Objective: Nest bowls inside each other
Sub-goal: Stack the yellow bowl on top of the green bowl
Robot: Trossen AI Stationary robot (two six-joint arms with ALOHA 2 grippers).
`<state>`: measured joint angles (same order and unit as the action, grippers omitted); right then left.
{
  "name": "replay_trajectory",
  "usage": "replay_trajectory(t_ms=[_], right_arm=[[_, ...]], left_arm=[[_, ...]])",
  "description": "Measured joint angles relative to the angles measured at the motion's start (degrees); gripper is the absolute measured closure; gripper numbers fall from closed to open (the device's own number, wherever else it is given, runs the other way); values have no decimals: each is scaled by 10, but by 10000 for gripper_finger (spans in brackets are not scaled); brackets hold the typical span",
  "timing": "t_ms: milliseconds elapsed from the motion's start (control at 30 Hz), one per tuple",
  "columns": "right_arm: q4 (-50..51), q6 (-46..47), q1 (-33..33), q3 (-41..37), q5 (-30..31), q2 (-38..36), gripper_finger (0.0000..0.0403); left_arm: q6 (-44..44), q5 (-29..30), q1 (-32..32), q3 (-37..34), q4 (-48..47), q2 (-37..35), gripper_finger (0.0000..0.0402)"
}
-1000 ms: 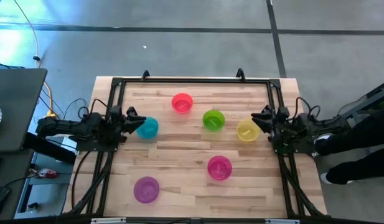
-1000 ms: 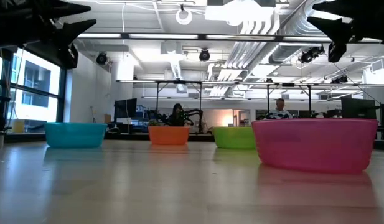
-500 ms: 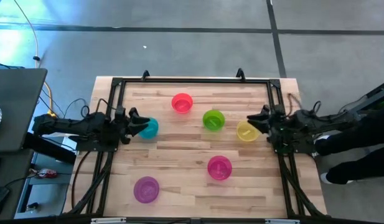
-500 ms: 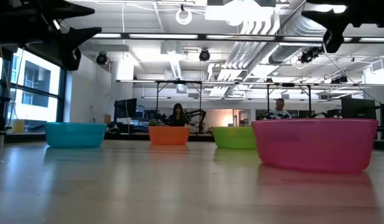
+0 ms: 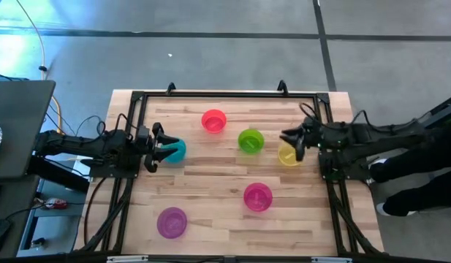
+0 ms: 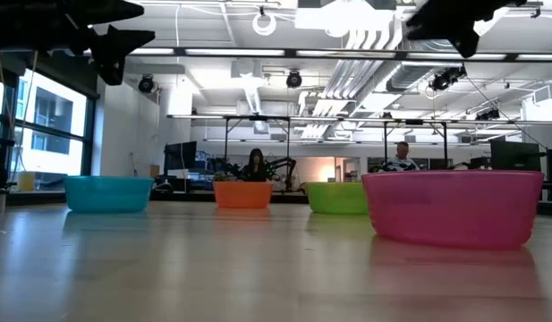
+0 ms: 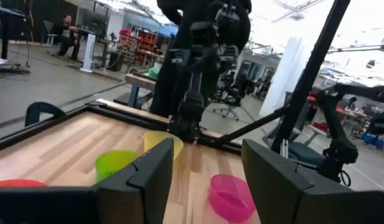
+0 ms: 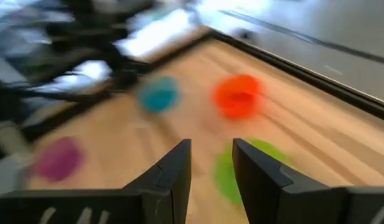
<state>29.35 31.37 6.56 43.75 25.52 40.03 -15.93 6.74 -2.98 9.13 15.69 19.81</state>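
Observation:
Six bowls stand apart, each on its base on the wooden table: red (image 5: 213, 120), green (image 5: 250, 140), yellow (image 5: 289, 155), teal (image 5: 174, 150), magenta (image 5: 258, 196) and purple (image 5: 172, 222). My left gripper (image 5: 158, 145) is open and hovers over the teal bowl's left rim. My right gripper (image 5: 292, 142) is open above the yellow bowl's far-left rim. The low view shows the teal (image 6: 108, 193), red (image 6: 242, 194), green (image 6: 338, 198) and magenta (image 6: 452, 207) bowls, with both grippers high above them. The right wrist view (image 8: 211, 155) looks over the green bowl (image 8: 224, 174).
A black metal frame (image 5: 225, 95) runs around the table top. Bare wood lies at the table's middle (image 5: 210, 175) and near edge. The left wrist view (image 7: 204, 162) shows my right arm (image 7: 201, 68) behind the yellow bowl (image 7: 162, 143). People sit far off in the room (image 6: 255, 165).
My left gripper has moved toward the table's right, over the teal bowl's left rim. My right gripper has reached toward the table's left, from the yellow bowl's right rim to above the bowl. Both stayed open. No bowl has moved.

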Motion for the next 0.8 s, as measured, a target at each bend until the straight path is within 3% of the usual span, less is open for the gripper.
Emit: replay_trajectory(t_ms=[200, 300, 367, 667, 800], right_arm=[[238, 171, -51, 121, 126, 59, 295], [318, 186, -67, 160, 152, 81, 295], [320, 156, -69, 168, 145, 88, 295], [160, -80, -65, 161, -121, 93, 295], [72, -123, -65, 161, -176, 95, 295]], left_arm=[[-17, 1, 0, 1, -9, 0, 222], [-21, 2, 0, 1, -27, 0, 222], [-21, 2, 0, 1, -40, 0, 222], [-19, 8, 0, 1, -57, 0, 222], [-19, 8, 0, 1, -57, 0, 222]])
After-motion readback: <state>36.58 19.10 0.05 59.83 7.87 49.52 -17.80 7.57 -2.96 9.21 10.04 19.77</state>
